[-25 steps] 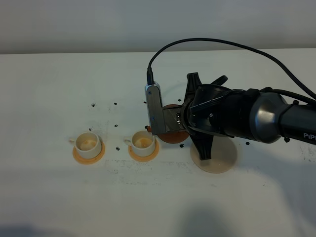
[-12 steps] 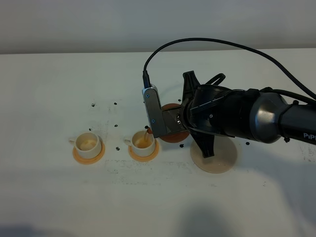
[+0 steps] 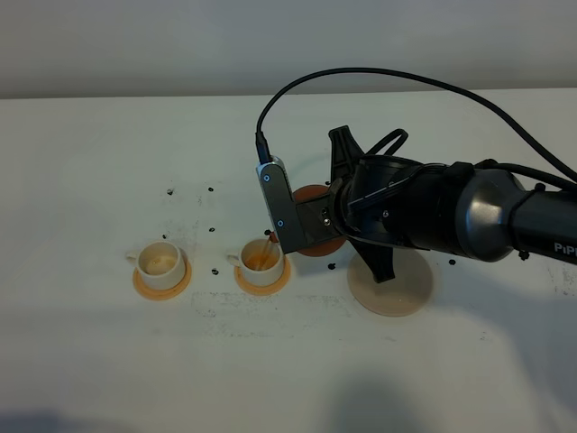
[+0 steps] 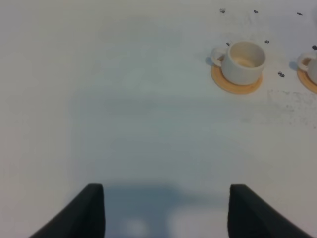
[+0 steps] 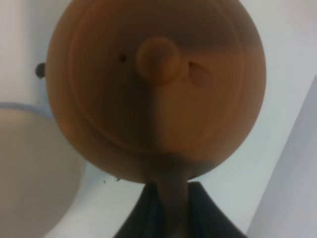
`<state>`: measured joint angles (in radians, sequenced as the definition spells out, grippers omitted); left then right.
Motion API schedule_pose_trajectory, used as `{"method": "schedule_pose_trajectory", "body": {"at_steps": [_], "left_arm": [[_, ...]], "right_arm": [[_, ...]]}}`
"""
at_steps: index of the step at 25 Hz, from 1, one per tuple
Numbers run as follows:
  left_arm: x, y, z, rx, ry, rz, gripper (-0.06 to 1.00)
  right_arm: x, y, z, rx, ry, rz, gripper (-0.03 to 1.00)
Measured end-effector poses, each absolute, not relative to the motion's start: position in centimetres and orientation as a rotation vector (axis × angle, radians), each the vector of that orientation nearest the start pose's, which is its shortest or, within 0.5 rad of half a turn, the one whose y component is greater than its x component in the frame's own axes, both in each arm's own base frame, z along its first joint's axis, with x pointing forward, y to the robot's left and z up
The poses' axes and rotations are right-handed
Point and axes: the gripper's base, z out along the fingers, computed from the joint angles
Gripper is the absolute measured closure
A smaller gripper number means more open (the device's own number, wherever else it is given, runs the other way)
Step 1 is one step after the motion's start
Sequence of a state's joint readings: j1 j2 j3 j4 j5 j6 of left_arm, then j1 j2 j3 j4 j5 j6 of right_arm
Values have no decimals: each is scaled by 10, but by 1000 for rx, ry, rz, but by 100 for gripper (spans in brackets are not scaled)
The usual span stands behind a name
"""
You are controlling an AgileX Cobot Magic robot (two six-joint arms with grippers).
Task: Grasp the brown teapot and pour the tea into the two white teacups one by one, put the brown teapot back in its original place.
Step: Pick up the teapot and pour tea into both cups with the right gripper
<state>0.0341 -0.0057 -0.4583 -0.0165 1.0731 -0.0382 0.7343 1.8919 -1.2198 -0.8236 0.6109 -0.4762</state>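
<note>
My right gripper (image 5: 168, 201) is shut on the loop handle of the brown teapot (image 5: 156, 84). In the exterior high view the teapot (image 3: 317, 247) is mostly hidden under the right arm and wrist camera. It is tilted with its spout over the right white teacup (image 3: 261, 261), and a thin amber stream falls into that cup. The left white teacup (image 3: 161, 262) stands on its orange saucer (image 3: 144, 284); it also shows in the left wrist view (image 4: 243, 61). The beige coaster (image 3: 401, 293) is bare. My left gripper (image 4: 167, 210) is open and empty, well away from the cups.
Small black specks (image 3: 211, 189) lie scattered on the white table around the cups and coaster. The right arm's black cable (image 3: 379, 77) arcs above the table. The second saucer's edge (image 4: 308, 79) shows at the side of the left wrist view.
The right arm has tipped the teapot further toward the right cup. A tea stream now falls, and amber tea shows in that cup. The left cup is unchanged.
</note>
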Motion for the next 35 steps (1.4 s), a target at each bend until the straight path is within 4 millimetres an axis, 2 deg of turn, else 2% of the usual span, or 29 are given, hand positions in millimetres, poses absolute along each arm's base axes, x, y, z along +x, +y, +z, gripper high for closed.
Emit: {"method": "schedule_pose_trajectory", "body": {"at_steps": [35], "left_arm": [[-2, -1, 265, -75, 2091, -22, 41]], "right_arm": [[320, 235, 193, -2150, 1416, -832, 84]]}}
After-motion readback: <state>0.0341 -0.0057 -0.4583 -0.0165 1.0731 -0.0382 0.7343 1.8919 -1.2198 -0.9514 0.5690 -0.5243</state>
